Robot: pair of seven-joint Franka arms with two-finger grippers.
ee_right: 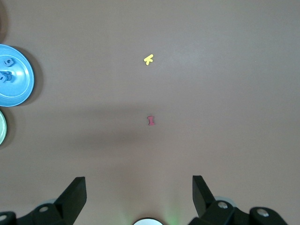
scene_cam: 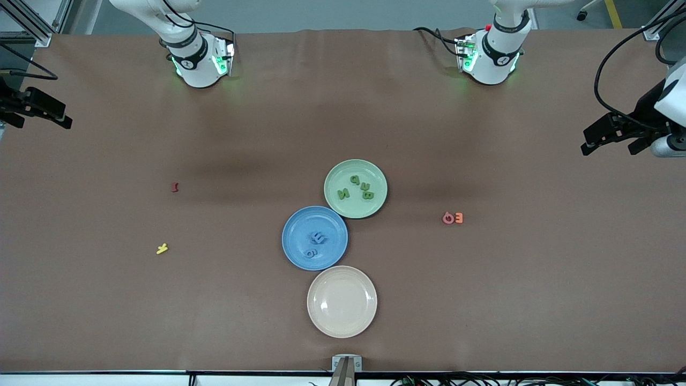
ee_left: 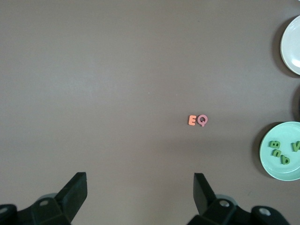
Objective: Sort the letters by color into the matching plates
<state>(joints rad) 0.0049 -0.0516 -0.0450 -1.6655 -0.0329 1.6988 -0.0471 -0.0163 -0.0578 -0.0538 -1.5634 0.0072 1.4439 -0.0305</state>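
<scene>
Hanging high over the table's edge at its own end, the left gripper (scene_cam: 616,140) is being held w/ fingers (ee_left: 75,187) spread wide, nothing between them; the arm is still being moved slowly. The right gripper (scene_cam: 40,110) is being held likewise over the other end, jaws fully apart, empty.

The three plates are being seen touching in a chain mid-table: green plate (scene_cam: 355,188) farthest from the front camera, blue plate (scene_cam: 314,237) next, cream plate (scene_cam: 342,301) nearest. Green letters (scene_cam: 356,187) are lying in the green plate; four can be counted in the front view. Blue letters (scene_cam: 314,244) are lying in the blue plate, piled; exact count cannot be told.

Wide bare cloth is lying between plates and both table ends. Toward the left arm's end, a pink letter (scene_cam: 448,218) and orange letter (scene_cam: 458,217) are touching. Toward the right arm's end, a red letter (scene_cam: 174,187) and yellow letter (scene_cam: 162,249) are lying well apart.

The left wrist view is showing the pink/orange pair as Q and E, plus four green letters at its frame edge.
</scene>
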